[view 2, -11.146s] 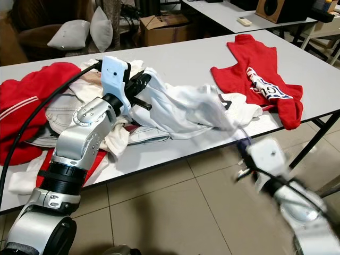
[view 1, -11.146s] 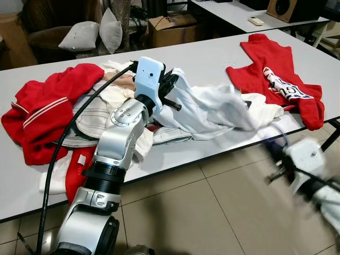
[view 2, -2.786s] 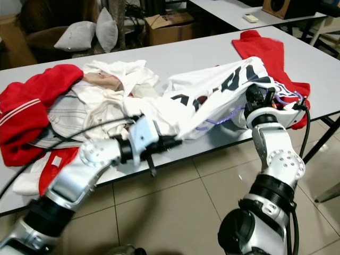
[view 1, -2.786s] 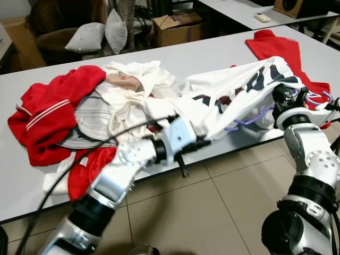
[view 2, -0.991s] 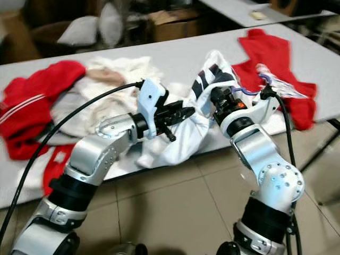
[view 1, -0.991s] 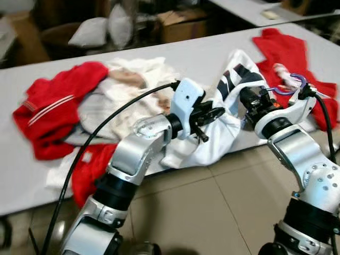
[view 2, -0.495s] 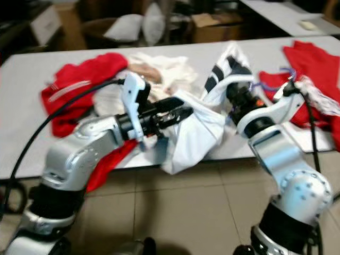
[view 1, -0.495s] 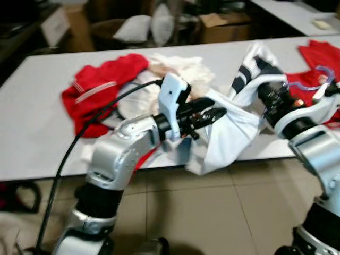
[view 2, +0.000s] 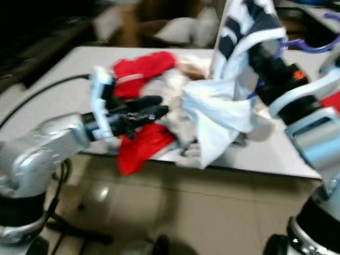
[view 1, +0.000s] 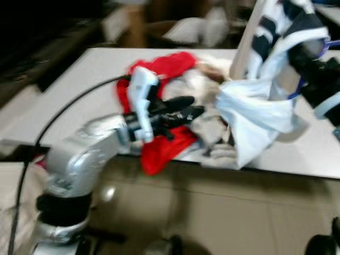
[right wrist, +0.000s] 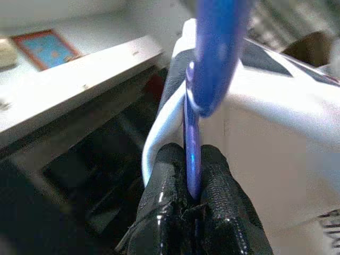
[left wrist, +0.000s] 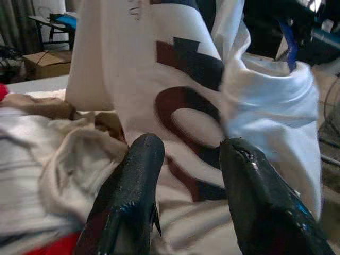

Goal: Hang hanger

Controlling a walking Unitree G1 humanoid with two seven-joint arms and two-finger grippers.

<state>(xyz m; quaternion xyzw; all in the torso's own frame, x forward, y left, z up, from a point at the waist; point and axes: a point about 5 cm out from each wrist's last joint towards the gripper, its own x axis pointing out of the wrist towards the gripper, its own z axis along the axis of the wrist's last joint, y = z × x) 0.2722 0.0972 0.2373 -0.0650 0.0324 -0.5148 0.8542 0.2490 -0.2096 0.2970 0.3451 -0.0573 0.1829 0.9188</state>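
Lifted well clear of the heap since a moment ago, the white shirt (view 1: pixel 265 101) with dark lettering now hangs from the upper right of the frame, its lower folds draping down over the table's near edge; the whole scene has also slid sideways and blurred as the camera swung.

Largest in sight is the grey table (view 1: pixel 69 101), running across the middle of the frame. A pile of clothes lies on it: a red garment (view 1: pixel 159 69) at upper centre, pale cloth (view 1: pixel 204 90) beside it, and more red cloth (view 1: pixel 162 149) spilling off the front edge.

Left pincer (view 1: pixel 191 109) reaches in from the left at mid-frame, its fingers (left wrist: pixel 133 186) parted and empty, pointing at the hanging shirt just ahead of them.

Right pincer (right wrist: pixel 188 175), at the upper right, is clamped tight on the blue hanger (right wrist: pixel 212 69), which sits inside the shirt's collar with its hook (view 2: pixel 313 45) showing above.
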